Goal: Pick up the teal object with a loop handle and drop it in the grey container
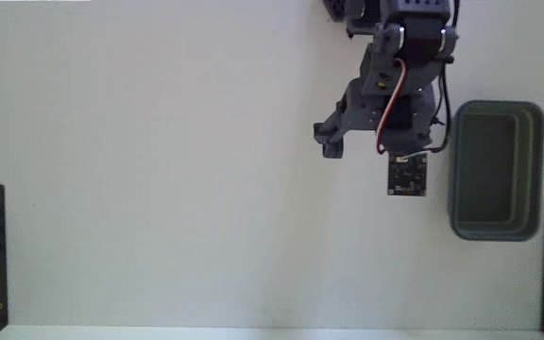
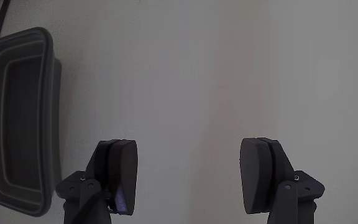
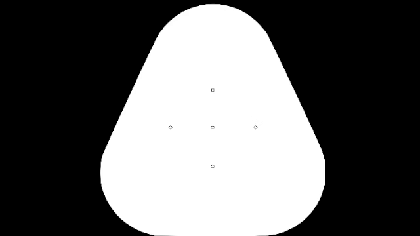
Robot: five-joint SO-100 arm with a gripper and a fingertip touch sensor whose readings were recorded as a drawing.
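Wide-open jaws (image 2: 188, 186) hang empty above bare white table (image 2: 229, 74), grey container (image 2: 17, 124) beside them.

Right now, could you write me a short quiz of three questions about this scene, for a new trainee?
1. True or false: the gripper is closed on the teal object.
2. In the fixed view, where does the grey container stand from the arm? A) left B) right C) under it
3. Fill in: between the gripper fingers the wrist view shows only the bare ____.

Key:
1. False. The gripper is open and empty, and no teal object shows in either view.
2. B. It stands on the right, apart from the arm; what shows of its inside is empty.
3. table.
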